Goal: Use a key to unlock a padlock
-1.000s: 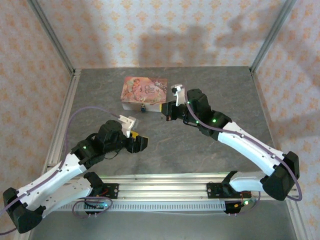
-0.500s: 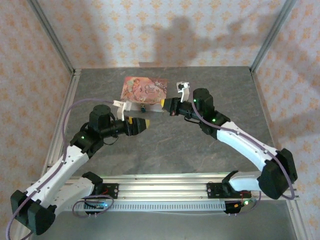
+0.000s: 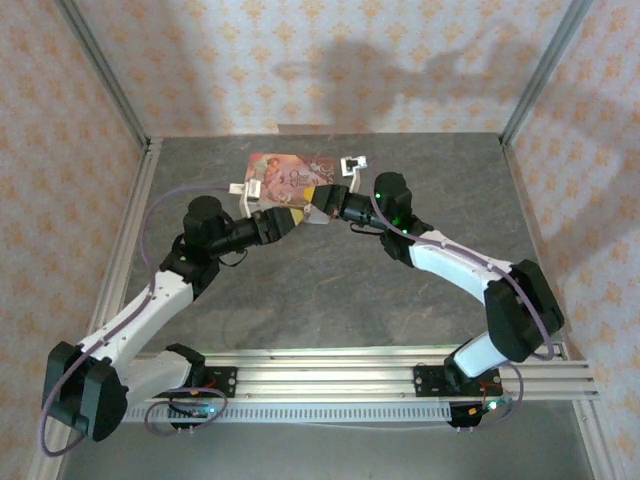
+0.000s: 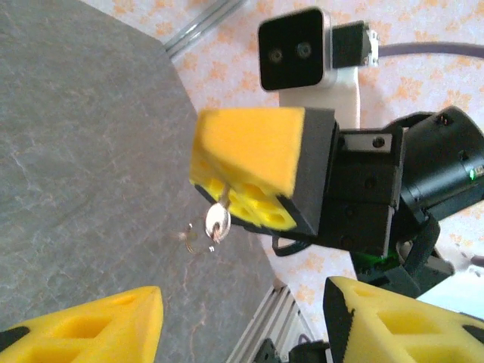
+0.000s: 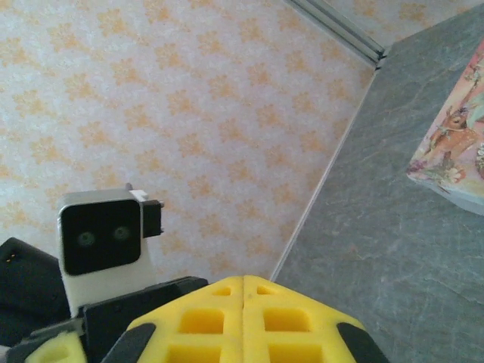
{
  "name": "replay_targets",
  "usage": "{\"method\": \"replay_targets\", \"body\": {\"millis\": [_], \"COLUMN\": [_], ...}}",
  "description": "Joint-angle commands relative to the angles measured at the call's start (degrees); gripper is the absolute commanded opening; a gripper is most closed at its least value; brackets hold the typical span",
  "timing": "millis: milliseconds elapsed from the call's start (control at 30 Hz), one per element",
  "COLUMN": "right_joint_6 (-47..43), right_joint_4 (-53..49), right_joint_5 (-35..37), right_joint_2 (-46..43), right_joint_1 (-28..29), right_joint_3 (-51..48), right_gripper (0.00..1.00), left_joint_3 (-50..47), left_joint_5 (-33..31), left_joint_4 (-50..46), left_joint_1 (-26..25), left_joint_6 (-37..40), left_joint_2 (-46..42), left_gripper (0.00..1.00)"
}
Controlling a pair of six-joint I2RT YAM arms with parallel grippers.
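Toward the middle of the table's (image 3: 330, 290) far edge, both grippers meet just in front of the pink box (image 3: 285, 172). The right gripper (image 4: 227, 189) is pressed together, pinching the key (image 4: 218, 221), which dangles from its tip with a small ring (image 4: 192, 239) above bare table. The left gripper (image 4: 242, 302) faces it with its fingers spread wide, near it but not touching.

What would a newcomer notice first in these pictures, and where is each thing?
Most striking, in the left wrist view, is the tiny key pinched in the shut yellow jaws of the right arm, a thin ring hanging beside it. From above, both arms meet at the near side of the pink tin box, at the far middle of the grey table. The jaws of the left arm stand open.
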Motion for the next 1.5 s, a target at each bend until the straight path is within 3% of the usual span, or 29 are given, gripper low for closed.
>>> {"method": "replay_targets", "body": {"millis": [0,300,767,1267,1400,1467], "right_joint_6": [3.46,3.52,4.63,6.39,6.18,5.22], "right_joint_4": [6.8,5.61,5.36,7.24,3.3,-1.67], "right_joint_5": [-1.73,-2.31,-1.57,1.11,3.37,3.77], "right_joint_2": [1.1,1.5,2.82,4.27,2.31,0.87], "right_joint_1": [0.41,0.96,2.35,3.6,3.48,3.21], "right_joint_3": [2.0,2.07,3.46,3.41,3.21,4.15], "right_gripper": [0.0,0.0,0.0,0.01,0.38,0.47], "left_joint_3": [-2.15,-0.79,-1.65,-1.22,-0.13,0.36], "left_joint_5": [1.35,5.19,5.66,5.11,3.62,2.48], "left_joint_4": [12.93,14.73,16.16,7.11,-2.25,-7.63], "left_joint_1": [1.96,2.11,1.95,1.93,1.93,2.02], "left_joint_6": [-8.62,-8.12,-8.35,-2.3,5.2,9.91], "left_joint_2": [2.34,4.31,5.35,1.84,-0.83,-2.64], "left_gripper": [0.53,0.44,0.36,0.0,0.0,0.0]}}
